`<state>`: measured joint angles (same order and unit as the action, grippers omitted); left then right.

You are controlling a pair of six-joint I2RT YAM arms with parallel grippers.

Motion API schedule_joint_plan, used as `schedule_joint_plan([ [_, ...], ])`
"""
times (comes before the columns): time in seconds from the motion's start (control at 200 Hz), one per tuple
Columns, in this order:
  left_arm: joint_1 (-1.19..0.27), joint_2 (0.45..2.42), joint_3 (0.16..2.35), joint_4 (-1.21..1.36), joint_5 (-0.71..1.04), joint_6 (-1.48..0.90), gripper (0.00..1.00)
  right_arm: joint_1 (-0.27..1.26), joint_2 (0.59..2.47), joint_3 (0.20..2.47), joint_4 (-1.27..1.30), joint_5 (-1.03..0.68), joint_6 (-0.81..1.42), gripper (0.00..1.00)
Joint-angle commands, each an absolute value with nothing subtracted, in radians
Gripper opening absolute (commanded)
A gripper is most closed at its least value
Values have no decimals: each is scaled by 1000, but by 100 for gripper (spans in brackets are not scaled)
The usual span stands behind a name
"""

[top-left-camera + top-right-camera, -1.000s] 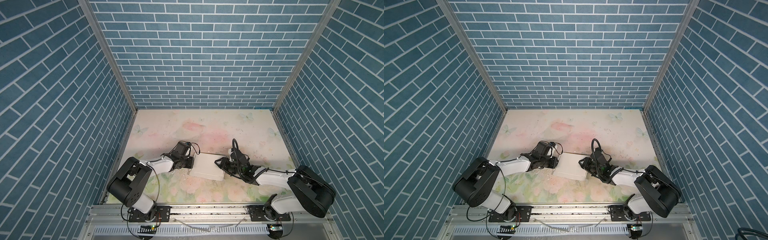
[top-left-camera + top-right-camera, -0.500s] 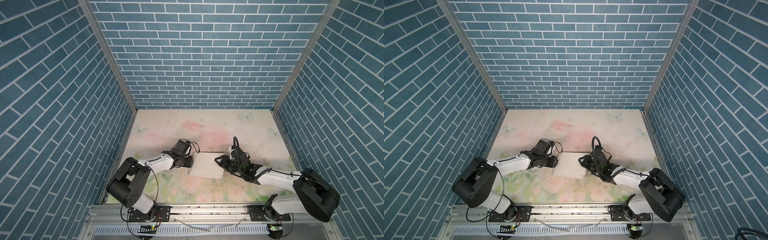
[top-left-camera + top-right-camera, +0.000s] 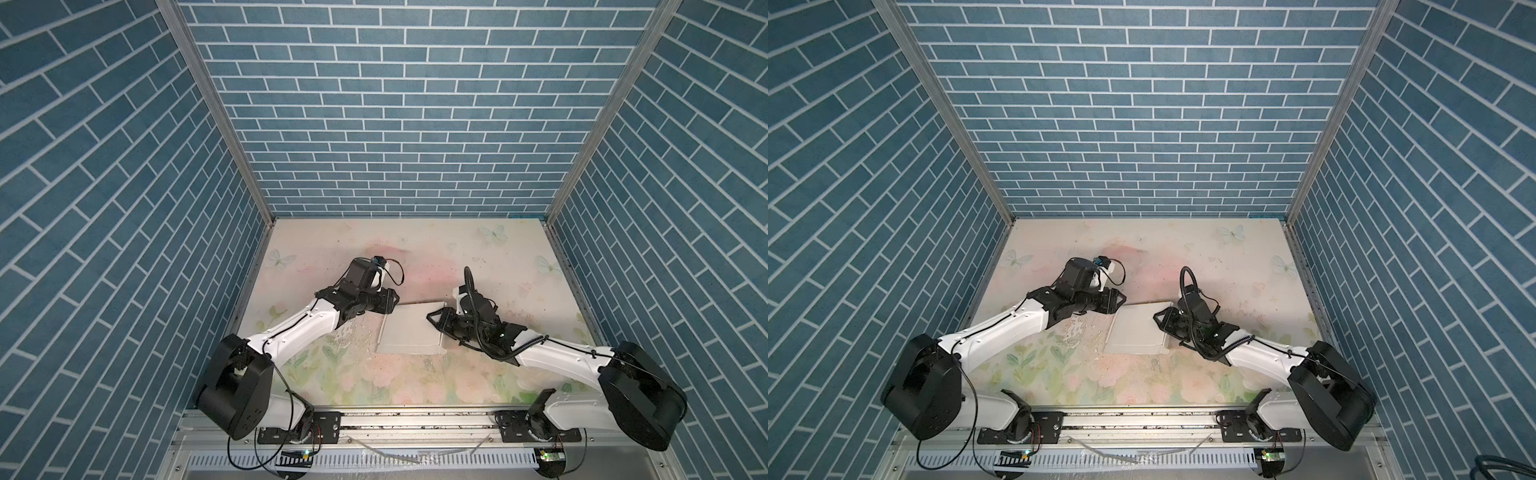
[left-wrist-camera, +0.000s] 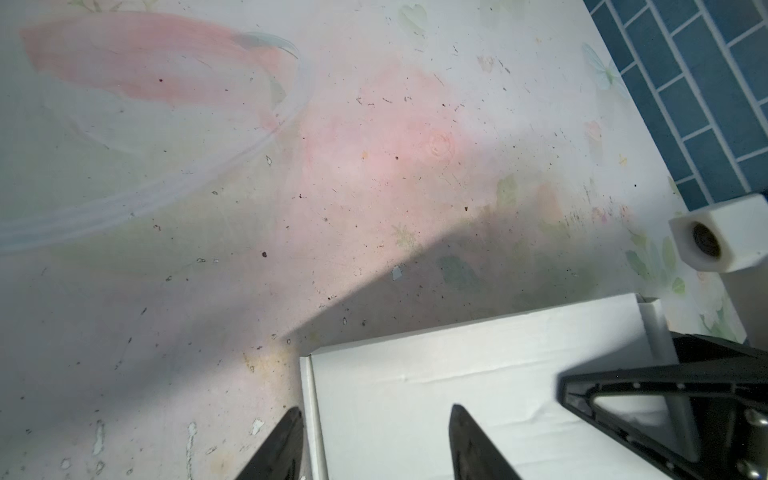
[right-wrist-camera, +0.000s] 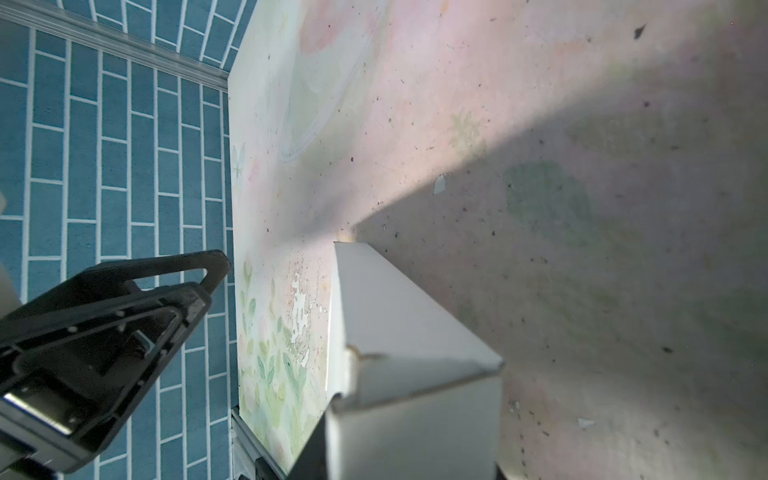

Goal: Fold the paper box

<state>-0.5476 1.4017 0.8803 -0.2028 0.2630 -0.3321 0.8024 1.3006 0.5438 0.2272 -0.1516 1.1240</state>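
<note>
The white paper box [image 3: 409, 332] [image 3: 1138, 330] lies flat and closed on the floral table, between my two arms in both top views. My left gripper [image 3: 392, 301] [image 4: 376, 419] is open at the box's far left corner. One of its fingertips [image 4: 291, 436] is over the table and the second is over the box's top [image 4: 457, 374]. My right gripper [image 3: 436, 324] [image 3: 1160, 320] sits at the box's right edge, with a finger [image 4: 623, 399] lying over the top. In the right wrist view the box's end wall [image 5: 411, 432] fills the space between the jaws, which barely show.
The worn floral table top [image 3: 415, 257] is walled by blue brick panels [image 3: 395, 124] on three sides. A metal rail [image 3: 415, 419] carrying both arm bases runs along the front edge. Flaked spots [image 3: 349, 332] mark the surface left of the box.
My left gripper's jaws have opened at the box's left corner. The right gripper has slid a little along the box's right edge, and the box now lies squarer.
</note>
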Motion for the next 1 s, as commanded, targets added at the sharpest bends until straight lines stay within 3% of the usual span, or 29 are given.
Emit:
schedule_joint_plan([
  [0.0, -531, 1413, 856, -225, 276, -310, 51, 808, 1273, 587, 75, -136, 1040, 38],
  [0.115, -522, 1423, 806, -202, 245, -314, 39, 809, 1249, 606, 36, -132, 1041, 42],
  [0.305, -506, 1431, 739, -177, 183, -308, 27, 816, 1232, 658, -50, -126, 1040, 51],
  [0.455, -507, 1439, 701, -156, 151, -308, 19, 830, 1242, 687, -68, -120, 1047, 51],
  [0.995, -517, 1504, 605, -29, 221, -345, 14, 895, 1326, 790, -78, -62, 1080, 54],
])
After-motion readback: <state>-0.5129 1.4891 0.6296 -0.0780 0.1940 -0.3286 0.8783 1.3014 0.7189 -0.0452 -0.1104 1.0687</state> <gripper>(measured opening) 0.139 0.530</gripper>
